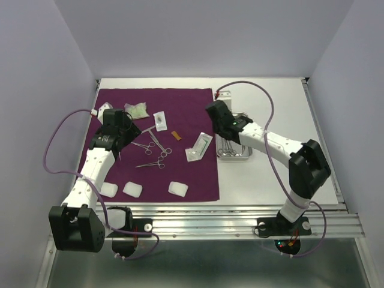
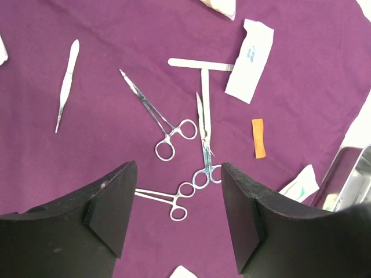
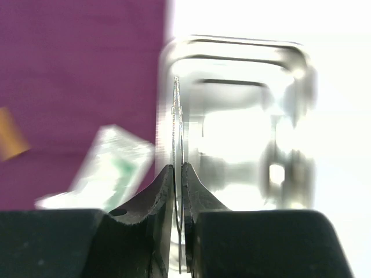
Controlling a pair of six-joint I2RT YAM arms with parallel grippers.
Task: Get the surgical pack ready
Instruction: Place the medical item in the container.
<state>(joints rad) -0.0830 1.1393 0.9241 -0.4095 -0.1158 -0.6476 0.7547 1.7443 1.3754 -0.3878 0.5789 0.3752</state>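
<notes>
The purple drape (image 1: 180,174) lies flat on the left half of the table, strewn with steel forceps (image 2: 153,113), scissors (image 2: 204,145), tweezers (image 2: 66,81), white packets (image 2: 250,58) and three gauze pads (image 1: 132,189). My left gripper (image 2: 177,208) hangs open above the drape, over the ring handles of another forceps (image 2: 168,200), touching nothing. The steel tray (image 1: 243,154) sits just right of the drape. Over the tray (image 3: 232,49) my right gripper (image 3: 178,168) is shut on a thin steel instrument (image 3: 177,116) that sticks out past the fingertips.
A green-and-white packet (image 1: 199,146) lies at the drape's right edge beside the tray. A small orange strip (image 2: 258,138) rests near it. More packets (image 1: 137,110) lie along the drape's far edge. White walls enclose the table on three sides.
</notes>
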